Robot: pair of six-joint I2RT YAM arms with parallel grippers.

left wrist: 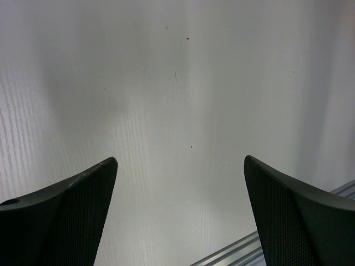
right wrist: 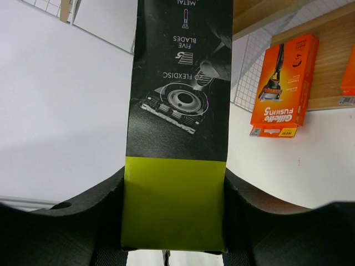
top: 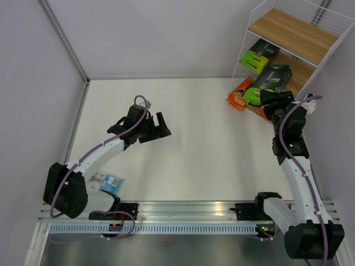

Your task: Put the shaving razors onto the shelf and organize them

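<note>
Right gripper [right wrist: 175,213] clamping lime-green end of black razor box [right wrist: 180,83], holding it just at front of shelf [top: 294,33]. Second black-and-green box [top: 259,57] lying on middle board. Orange pack [top: 239,94] sitting at lowest board. Left gripper [left wrist: 180,166] hovering over table [top: 194,160], jaws standing wide, gripping nothing. Blue blister pack [top: 112,181] lying beside left arm's base.

Grey walls [top: 155,33] flank a white table [top: 194,155] with aluminium rail [top: 188,209].

black box [right wrist: 180,83] printed "FIVE BLADES", "2D FLEXDISC", "METAL", orange card [right wrist: 284,83] reading "Gillette FUSION5", "NEW"
</note>
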